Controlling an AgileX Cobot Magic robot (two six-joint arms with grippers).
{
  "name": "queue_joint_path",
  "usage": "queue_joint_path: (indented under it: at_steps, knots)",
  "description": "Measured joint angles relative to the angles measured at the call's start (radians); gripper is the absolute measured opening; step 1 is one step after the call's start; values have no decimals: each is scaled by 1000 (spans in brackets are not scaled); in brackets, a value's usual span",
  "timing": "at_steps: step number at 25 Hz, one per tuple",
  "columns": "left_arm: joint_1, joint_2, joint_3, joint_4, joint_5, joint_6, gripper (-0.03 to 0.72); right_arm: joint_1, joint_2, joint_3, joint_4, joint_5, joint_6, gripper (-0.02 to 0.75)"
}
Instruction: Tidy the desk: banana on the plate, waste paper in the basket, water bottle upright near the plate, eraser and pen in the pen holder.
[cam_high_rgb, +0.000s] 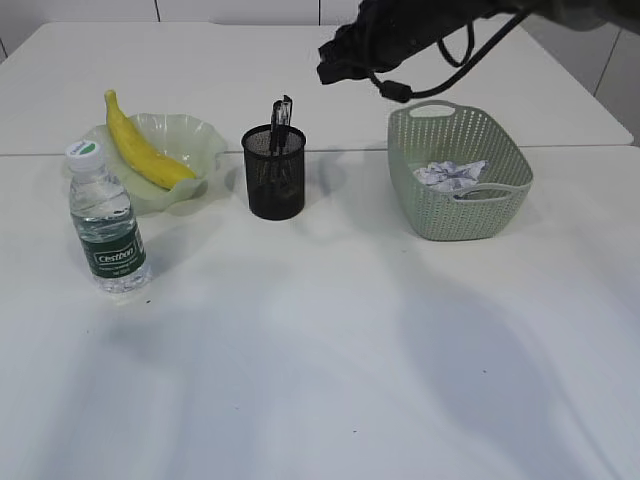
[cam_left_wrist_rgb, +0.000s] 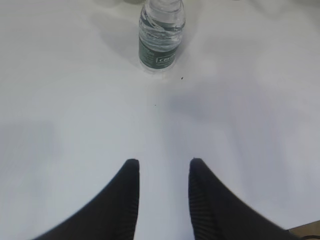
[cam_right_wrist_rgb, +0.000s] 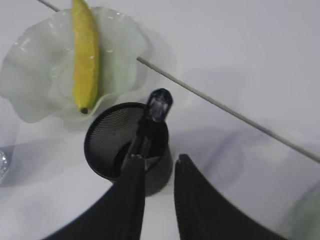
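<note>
The yellow banana (cam_high_rgb: 140, 145) lies on the pale green plate (cam_high_rgb: 200, 135); both show in the right wrist view, banana (cam_right_wrist_rgb: 85, 50), plate (cam_right_wrist_rgb: 30, 75). The water bottle (cam_high_rgb: 105, 220) stands upright in front of the plate, also in the left wrist view (cam_left_wrist_rgb: 161, 35). The black mesh pen holder (cam_high_rgb: 274, 180) holds a black pen (cam_high_rgb: 281, 118); holder (cam_right_wrist_rgb: 107, 135), pen (cam_right_wrist_rgb: 156, 107). The eraser is not visible. Crumpled waste paper (cam_high_rgb: 450, 176) lies in the green basket (cam_high_rgb: 505, 195). My right gripper (cam_right_wrist_rgb: 157, 159) is open, empty, above the holder. My left gripper (cam_left_wrist_rgb: 163, 162) is open over bare table.
The white table has a seam (cam_high_rgb: 350, 152) running across behind the objects, also visible in the right wrist view (cam_right_wrist_rgb: 225, 107). The right arm (cam_high_rgb: 400, 40) hangs above the table's far middle. A basket edge shows at the right wrist view's lower right corner (cam_right_wrist_rgb: 310, 215).
</note>
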Motion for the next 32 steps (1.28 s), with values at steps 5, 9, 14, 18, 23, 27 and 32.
queue_joint_path:
  at_steps: [5,9,14,18,23,27,32]
  knots:
    - [0,0,0,-4,7,0,237,0,-77,0,-301,100,429,162]
    - [0,0,0,-6,25,0,237,0,-118,0,-469,245,569,163]
    - [0,0,0,-6,29,0,238,0,-125,0,-529,394,590,164]
    - [0,0,0,-6,29,-15,239,-2,-125,0,-529,424,593,165]
    - [0,0,0,-6,24,-45,240,-13,-125,0,-529,427,593,165]
    - [0,0,0,-6,28,-46,240,-57,-128,0,-529,427,597,165]
    - [0,-2,0,22,42,-51,240,-162,-173,0,-486,427,615,165]
